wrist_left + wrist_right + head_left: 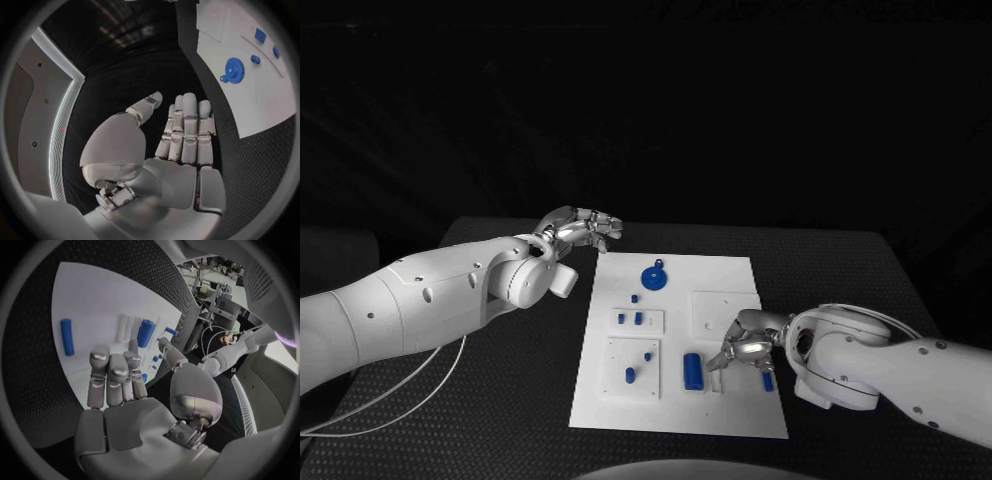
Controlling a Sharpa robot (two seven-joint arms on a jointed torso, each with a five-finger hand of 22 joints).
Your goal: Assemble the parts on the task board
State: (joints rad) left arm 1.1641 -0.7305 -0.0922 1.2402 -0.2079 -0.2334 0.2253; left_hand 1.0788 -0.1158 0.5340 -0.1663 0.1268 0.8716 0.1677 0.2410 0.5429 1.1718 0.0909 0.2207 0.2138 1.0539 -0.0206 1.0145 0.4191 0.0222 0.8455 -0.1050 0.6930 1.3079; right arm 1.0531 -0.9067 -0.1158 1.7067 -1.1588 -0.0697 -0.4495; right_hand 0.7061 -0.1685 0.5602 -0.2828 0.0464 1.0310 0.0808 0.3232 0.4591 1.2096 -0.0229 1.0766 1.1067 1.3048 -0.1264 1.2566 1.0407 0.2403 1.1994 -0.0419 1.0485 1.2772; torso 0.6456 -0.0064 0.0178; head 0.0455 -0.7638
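Note:
The white task board [733, 290] lies in the middle of the table. On it are a blue gear [653, 277], several small blue pieces such as one at the near left [630, 374], a thick blue cylinder [692, 370] and a thin blue rod [767, 381]. My right hand [744, 347] hovers over the board's right side between cylinder and rod, fingers apart and holding nothing. The right wrist view shows that hand [119, 380], the cylinder [145, 332] and the rod [67, 336]. My left hand [581, 228] is beyond the board's far left corner, empty, fingers straight [181, 135]; the gear [232, 67] is off to its side.
Black table [488, 420] surrounds the board, with bare room to its left and right. A white cable [408, 395] trails from my left arm across the table's near left. The board holds raised white blocks [635, 368] on its left half.

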